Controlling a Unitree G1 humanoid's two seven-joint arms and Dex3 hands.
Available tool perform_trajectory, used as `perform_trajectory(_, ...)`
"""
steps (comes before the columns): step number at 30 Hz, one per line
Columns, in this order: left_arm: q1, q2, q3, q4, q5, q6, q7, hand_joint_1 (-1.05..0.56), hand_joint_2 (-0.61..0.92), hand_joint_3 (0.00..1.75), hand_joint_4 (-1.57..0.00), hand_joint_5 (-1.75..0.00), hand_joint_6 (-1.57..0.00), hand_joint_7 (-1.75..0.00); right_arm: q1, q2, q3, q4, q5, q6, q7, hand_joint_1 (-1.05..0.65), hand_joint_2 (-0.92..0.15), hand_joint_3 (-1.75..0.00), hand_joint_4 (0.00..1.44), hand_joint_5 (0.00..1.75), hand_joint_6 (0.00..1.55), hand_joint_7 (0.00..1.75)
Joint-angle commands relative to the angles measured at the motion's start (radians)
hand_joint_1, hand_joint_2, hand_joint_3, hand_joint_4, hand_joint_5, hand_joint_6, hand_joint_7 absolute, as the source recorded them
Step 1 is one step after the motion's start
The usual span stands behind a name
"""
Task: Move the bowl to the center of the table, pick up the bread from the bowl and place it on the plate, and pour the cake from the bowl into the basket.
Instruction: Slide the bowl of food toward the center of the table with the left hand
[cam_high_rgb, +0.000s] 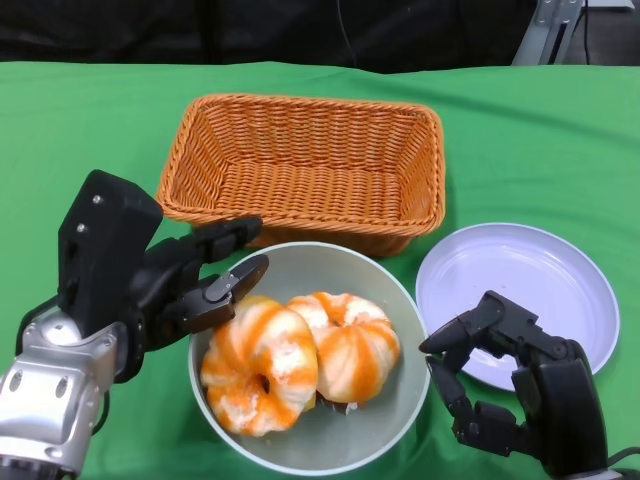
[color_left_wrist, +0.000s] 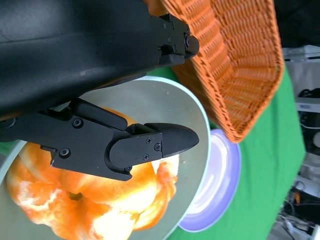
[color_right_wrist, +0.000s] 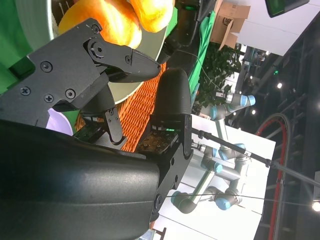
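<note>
You see a green table, an orange woven basket, a pale grey-green bowl, orange-and-white swirled pastries, a lavender plate, and black robot hands.

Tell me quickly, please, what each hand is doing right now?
Left hand: open, fingers apart over the bowl's rim, holding nothing.
Right hand: shut, beside the bowl, holding nothing.

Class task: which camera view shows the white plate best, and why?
The head view: most of the plate shows, bare, right of the bowl. The left wrist view catches only a part of it past the bowl's rim; the right wrist view shows just a pale sliver behind the right hand.
</note>
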Motion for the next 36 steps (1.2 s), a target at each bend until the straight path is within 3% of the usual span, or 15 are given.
perform_trajectory(1,0.018,0.001,0.026,-0.033,-0.016,-0.015,0.021,-0.63,0.92,0.52,-0.12,-0.03,-0.01,-0.01,-0.004,-0.006,-0.007,0.000,0.001,-0.014,-0.015,-0.26,-0.52,-0.87,0.79,1.53,0.71,1.26)
perform_trajectory(4,0.025,-0.004,0.032,-0.053,0.008,-0.026,0.060,-0.60,0.92,0.51,-0.15,-0.04,-0.04,-0.02,-0.003,-0.009,-0.004,-0.001,0.006,-0.010,-0.011,-0.26,-0.52,-0.87,0.79,1.53,0.71,1.26)
perform_trajectory(8,0.047,0.000,0.005,-0.076,0.139,-0.136,0.205,-0.53,0.92,0.46,-0.22,-0.07,-0.16,-0.06,-0.003,-0.011,-0.003,0.005,0.011,-0.017,-0.010,-0.26,-0.52,-0.87,0.79,1.54,0.70,1.26)
perform_trajectory(15,0.061,-0.042,0.088,-0.062,0.145,-0.338,0.342,-0.49,0.92,0.31,-0.44,-0.16,-0.37,-0.11,0.004,-0.012,-0.003,0.001,0.019,-0.011,-0.007,-0.26,-0.51,-0.87,0.79,1.53,0.71,1.26)
perform_trajectory(20,0.041,-0.055,0.172,0.028,0.041,-0.555,0.283,-0.41,0.92,0.21,-0.60,-0.22,-0.55,-0.14,0.008,-0.016,-0.004,0.000,0.030,-0.008,0.001,-0.26,-0.52,-0.85,0.77,1.53,0.70,1.26)
perform_trajectory(25,0.015,-0.069,0.232,0.116,-0.088,-0.671,0.195,-0.41,0.92,0.11,-0.79,-0.25,-0.76,-0.13,0.008,-0.021,-0.008,0.005,0.030,-0.013,0.004,-0.25,-0.53,-0.85,0.78,1.52,0.70,1.26)
perform_trajectory(30,-0.007,-0.088,0.262,0.246,-0.119,-0.817,0.157,-0.16,0.92,0.18,-0.98,-0.35,-1.00,-0.19,0.011,-0.025,-0.010,-0.002,0.054,-0.005,0.019,-0.24,-0.52,-0.85,0.77,1.50,0.70,1.25)
perform_trajectory(31,-0.015,-0.091,0.267,0.291,-0.107,-0.866,0.163,-0.08,0.91,0.29,-0.97,-0.62,-1.11,-0.24,0.012,-0.027,-0.011,-0.004,0.060,-0.002,0.023,-0.24,-0.52,-0.85,0.76,1.49,0.70,1.24)
perform_trajectory(33,-0.031,-0.089,0.273,0.376,-0.080,-0.946,0.180,-0.01,0.87,0.47,-0.87,-1.06,-1.14,-0.41,0.013,-0.031,-0.013,-0.007,0.068,-0.001,0.030,-0.24,-0.52,-0.85,0.75,1.48,0.70,1.23)
perform_trajectory(34,-0.039,-0.086,0.276,0.427,-0.070,-0.980,0.188,0.07,0.79,0.72,-0.80,-1.32,-1.04,-0.75,0.014,-0.032,-0.015,-0.007,0.071,-0.002,0.032,-0.24,-0.52,-0.85,0.74,1.48,0.70,1.23)
perform_trajectory(36,-0.047,-0.074,0.287,0.530,-0.059,-1.031,0.188,0.08,0.68,0.94,-0.76,-1.47,-0.91,-1.13,0.017,-0.036,-0.019,-0.011,0.073,-0.003,0.035,-0.24,-0.52,-0.86,0.74,1.48,0.71,1.22)
